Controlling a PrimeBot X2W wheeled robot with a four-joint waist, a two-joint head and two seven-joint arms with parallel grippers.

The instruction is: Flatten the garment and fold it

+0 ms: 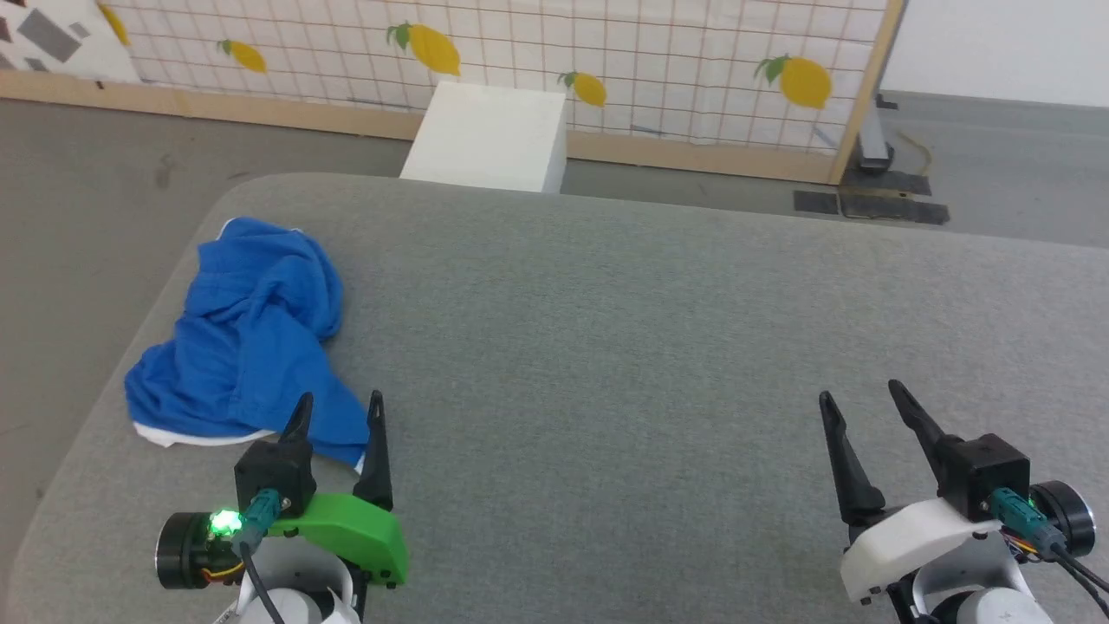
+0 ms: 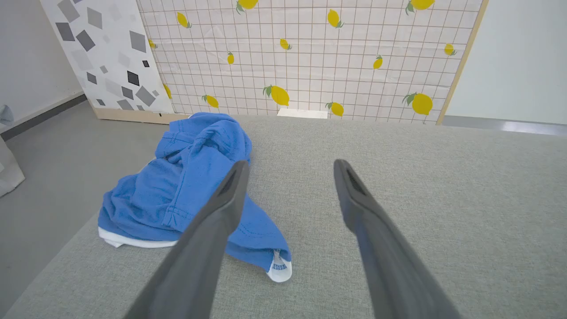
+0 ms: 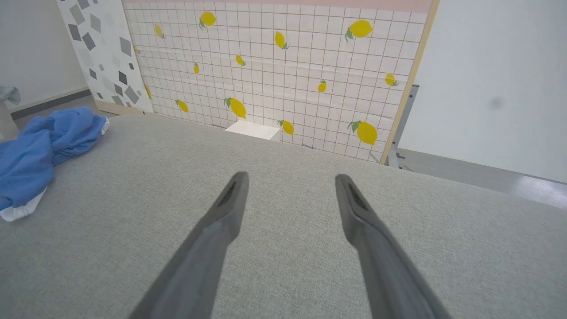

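Observation:
The garment (image 1: 247,334) is a pair of bright blue shorts lying crumpled in a heap near the left edge of the grey padded table (image 1: 650,364). White trim shows along its near edge, and a small white label (image 2: 279,268) sticks out at its near right corner. My left gripper (image 1: 338,409) hovers open just in front of the heap's near right corner, with nothing between its fingers. In the left wrist view the garment (image 2: 186,190) lies ahead and to the left, partly behind one finger. My right gripper (image 1: 859,392) stands open far to the right over bare table. The garment (image 3: 40,150) sits at the right wrist view's left edge.
A white box (image 1: 489,134) stands on the floor beyond the table's far edge. A lemon-patterned grid panel (image 1: 520,52) in a wooden frame runs behind it. Grey floor drops away left of the table's rounded corner (image 1: 52,485).

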